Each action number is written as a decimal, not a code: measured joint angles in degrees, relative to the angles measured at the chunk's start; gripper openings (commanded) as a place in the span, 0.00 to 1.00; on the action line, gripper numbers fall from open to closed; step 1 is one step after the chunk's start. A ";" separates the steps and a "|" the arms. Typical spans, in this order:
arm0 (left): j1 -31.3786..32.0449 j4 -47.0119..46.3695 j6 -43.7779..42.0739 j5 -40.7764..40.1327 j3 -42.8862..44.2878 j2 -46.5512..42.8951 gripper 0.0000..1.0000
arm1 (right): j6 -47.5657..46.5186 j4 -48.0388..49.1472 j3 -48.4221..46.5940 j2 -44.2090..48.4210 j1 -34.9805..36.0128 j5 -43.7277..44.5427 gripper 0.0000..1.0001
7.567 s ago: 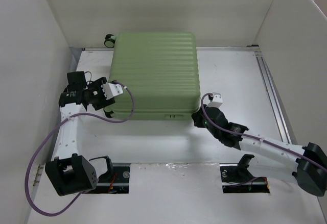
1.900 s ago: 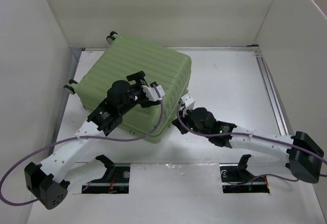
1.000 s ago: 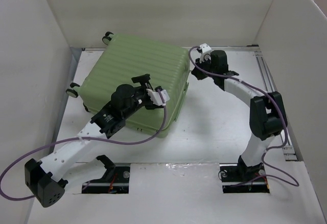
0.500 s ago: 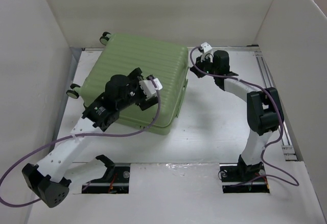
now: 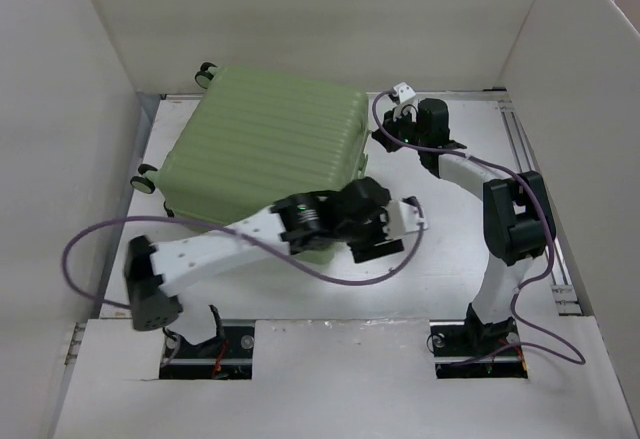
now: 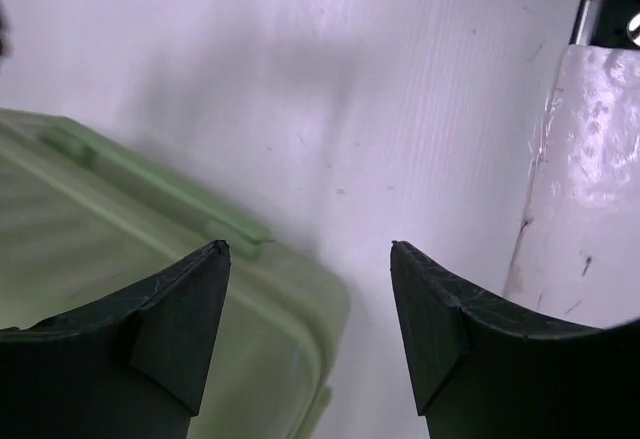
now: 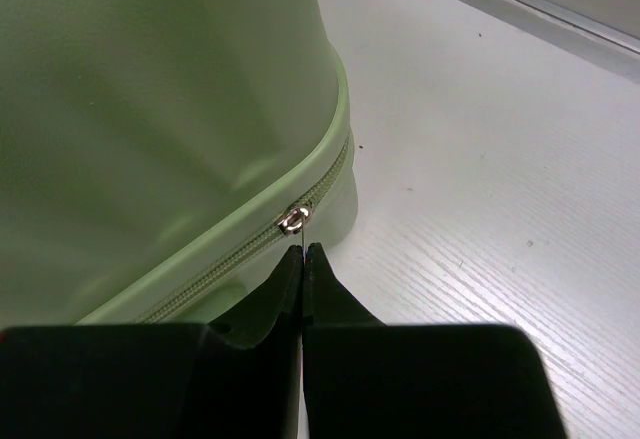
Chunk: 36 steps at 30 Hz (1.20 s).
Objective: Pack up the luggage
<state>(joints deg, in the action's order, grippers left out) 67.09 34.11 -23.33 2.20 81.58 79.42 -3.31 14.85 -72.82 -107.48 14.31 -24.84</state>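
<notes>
The light green ribbed luggage lies closed and flat, turned at an angle at the back left of the table. My right gripper is at its far right corner, shut on the metal zipper pull; the zipper line runs along the shell's edge. My left gripper hangs open beside the luggage's near right corner, holding nothing. Small black wheels show at the far left.
White walls enclose the table on the left, back and right. A metal rail runs along the right side. The left arm's purple cable loops over the near left. A white raised strip lies at the near edge of the table.
My left arm has swung off the top of the luggage to its near right corner. The right gripper stays at the far right corner. The luggage has hardly moved.
</notes>
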 measured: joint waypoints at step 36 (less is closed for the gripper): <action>-8.41 -8.96 27.96 -38.23 22.29 48.43 0.62 | 2.08 2.03 1.44 0.00 -1.60 -3.41 0.00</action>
<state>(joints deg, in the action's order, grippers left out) 58.67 25.15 4.62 -36.03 103.88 127.85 -1.23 16.88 -71.37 -107.48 12.71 -28.25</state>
